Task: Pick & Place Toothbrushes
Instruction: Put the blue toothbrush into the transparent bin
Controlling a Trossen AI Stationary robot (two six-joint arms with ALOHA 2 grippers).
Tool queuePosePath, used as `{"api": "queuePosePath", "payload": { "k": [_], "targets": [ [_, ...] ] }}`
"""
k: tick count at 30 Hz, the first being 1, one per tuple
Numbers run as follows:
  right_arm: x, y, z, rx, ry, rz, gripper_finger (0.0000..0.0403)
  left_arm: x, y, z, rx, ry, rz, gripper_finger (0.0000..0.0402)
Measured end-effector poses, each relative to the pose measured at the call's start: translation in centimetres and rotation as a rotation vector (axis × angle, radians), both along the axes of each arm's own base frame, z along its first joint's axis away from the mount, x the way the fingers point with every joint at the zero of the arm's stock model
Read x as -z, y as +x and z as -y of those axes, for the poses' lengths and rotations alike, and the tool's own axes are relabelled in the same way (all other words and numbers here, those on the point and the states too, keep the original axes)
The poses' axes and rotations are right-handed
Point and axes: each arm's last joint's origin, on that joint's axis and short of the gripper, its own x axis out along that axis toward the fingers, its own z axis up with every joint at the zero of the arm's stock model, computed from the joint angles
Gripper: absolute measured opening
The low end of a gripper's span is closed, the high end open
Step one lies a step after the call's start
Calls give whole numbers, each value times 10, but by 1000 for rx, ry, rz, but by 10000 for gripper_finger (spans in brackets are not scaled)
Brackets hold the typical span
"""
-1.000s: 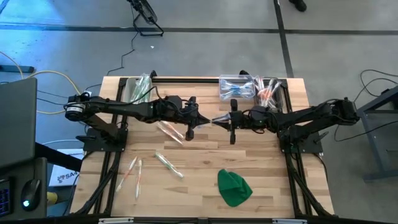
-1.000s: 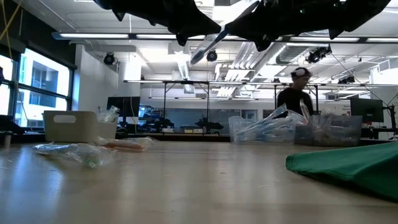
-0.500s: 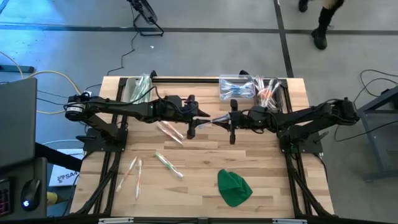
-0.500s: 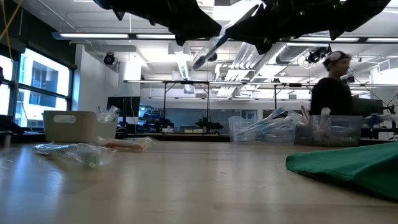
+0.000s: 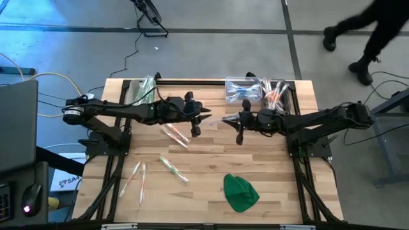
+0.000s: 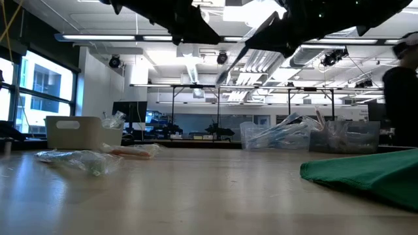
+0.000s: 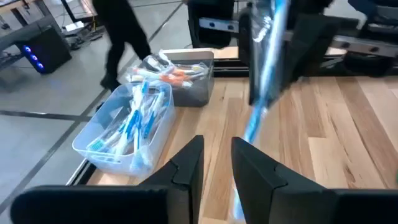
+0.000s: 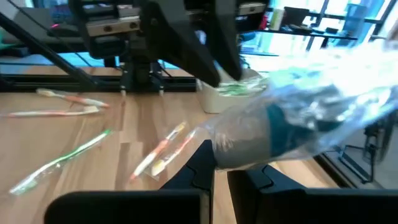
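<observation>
My right gripper (image 5: 232, 119) is above the middle of the table, shut on a blue toothbrush (image 5: 225, 119) in a clear wrapper. In the low view the toothbrush (image 6: 251, 42) slants down from it, high above the table. My left gripper (image 5: 201, 116) hovers just to its left, open, its fingers (image 7: 186, 168) apart with nothing between them. Loose toothbrushes lie flat on the table: an orange-pink pair (image 5: 174, 134), a green one (image 5: 172, 169) and two near the left edge (image 5: 135, 180). My right gripper pinches the wrapped toothbrush between its two fingers, at the wrapper beside the blue part (image 8: 242, 149). The fingers lie across the toothbrush. It is lifted clear of the table, and its free end (image 7: 252, 124) slants down toward my left gripper.
A pale bin with green toothbrushes (image 5: 142, 89) stands at the far left. Two clear bins, one with blue toothbrushes (image 5: 245, 89) and one with orange ones (image 5: 276, 92), stand at the far right. A green cloth lump (image 5: 240, 191) lies near the front. A person walks beyond the far edge.
My left gripper has drawn back toward the table's left. The toothbrush's free end, which reached it before, now stands apart from it. The toothbrush has stayed in my right gripper. A person has walked to the right behind the table.
</observation>
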Motion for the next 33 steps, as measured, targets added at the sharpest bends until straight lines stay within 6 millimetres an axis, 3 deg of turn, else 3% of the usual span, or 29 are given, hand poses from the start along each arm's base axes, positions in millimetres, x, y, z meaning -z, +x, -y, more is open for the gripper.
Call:
{"api": "queuePosePath", "payload": {
  "k": [12,33],
  "targets": [
    [-18,-26,1,54,-10,-18,17,6,-6,1,-12,-50,-83,25],
    [-18,-27,1,44,-1,-20,17,6,-6,1,-41,-138,-64,22]
  ]
}}
